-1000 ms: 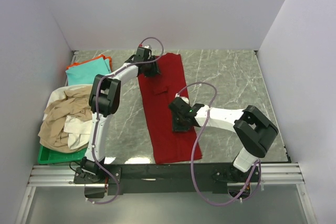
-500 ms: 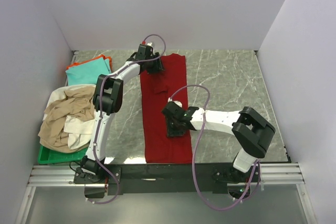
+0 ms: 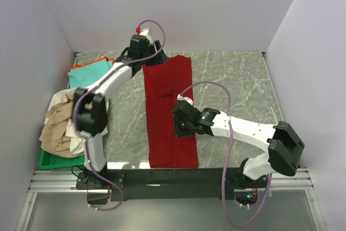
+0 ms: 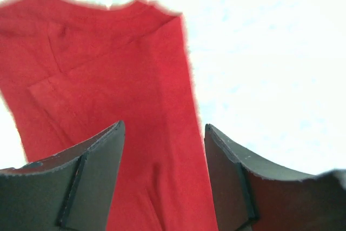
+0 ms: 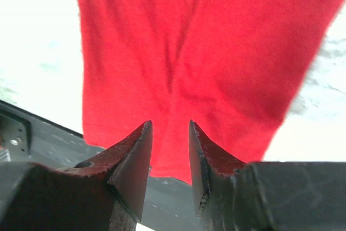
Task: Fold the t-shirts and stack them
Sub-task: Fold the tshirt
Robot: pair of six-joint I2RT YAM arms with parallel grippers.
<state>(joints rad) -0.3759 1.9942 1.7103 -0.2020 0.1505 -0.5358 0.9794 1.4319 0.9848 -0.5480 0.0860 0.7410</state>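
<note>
- Shirt in hand: the dark red t-shirt (image 3: 170, 112) lies flat on the worktop (image 3: 238, 85) as a long narrow strip, from the far side almost to the near edge.
- The left fingers (image 4: 97, 171) stand wide apart above the collar end, with nothing between them.
- The right fingers (image 5: 130, 160) hover over the near part of the strip with a narrow gap, and no cloth is in it.
- I judge that the next fold goes across the length. It is best to take one end by both corners, lift it low and lay it edge on edge.
- A folded teal t-shirt (image 3: 92, 74) lies on an orange t-shirt (image 3: 77, 67) at the far left.
- Beige and white t-shirts (image 3: 65, 125) are heaped on the green tray (image 3: 51, 160).
- The right arm's purple cable (image 3: 208, 86) loops above the strip and may catch lifted cloth.
</note>
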